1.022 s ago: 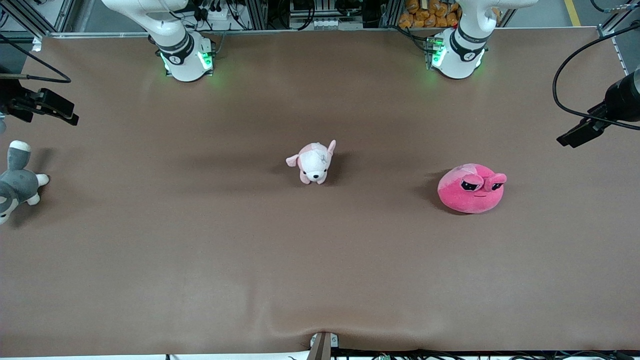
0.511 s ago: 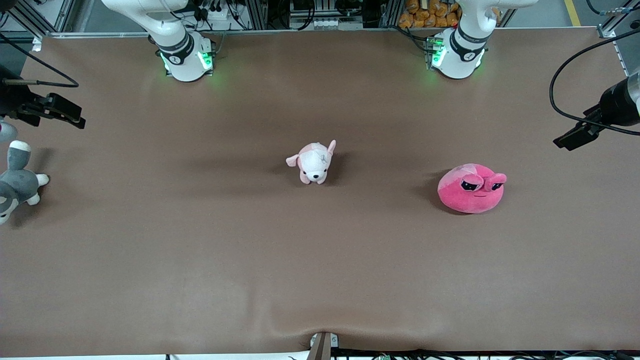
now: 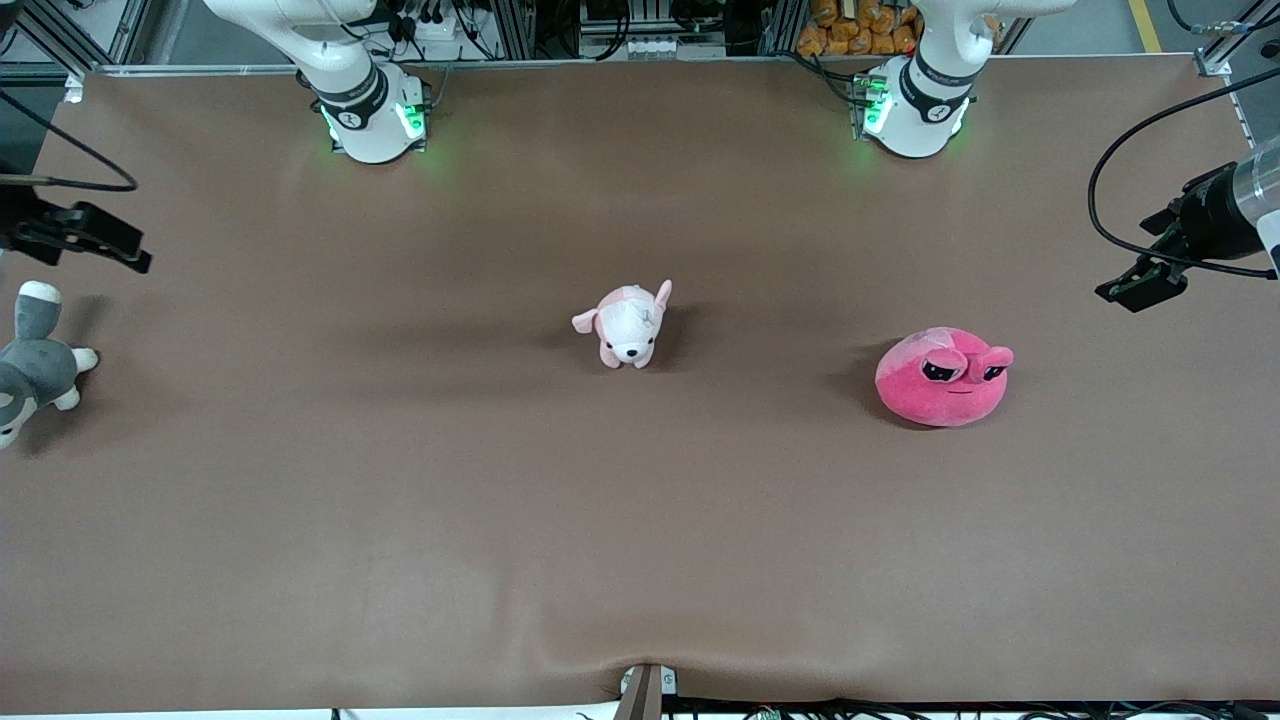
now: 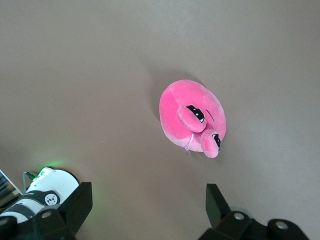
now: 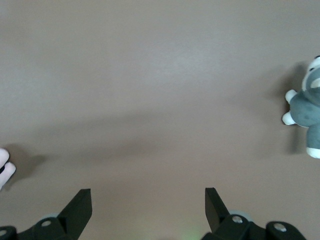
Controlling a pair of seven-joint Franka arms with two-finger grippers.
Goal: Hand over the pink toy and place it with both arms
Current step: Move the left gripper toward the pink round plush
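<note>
Below the spread left end effector (image 4: 145, 210), the pink toy (image 4: 192, 119) looks soft and light; pinch its round body.

Arm bases (image 3: 365, 110): white, black joint bands, green lights.
Grippers (image 4: 147, 207): black.
Cables (image 3: 1130, 190): black.

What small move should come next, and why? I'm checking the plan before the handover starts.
Probably bring the left gripper across and down over the pink toy. The toy lies untouched on the table toward the left arm's end, and the left wrist view shows open fingers up in the air with nothing between them. The right gripper waits, open, near the grey toy.
</note>
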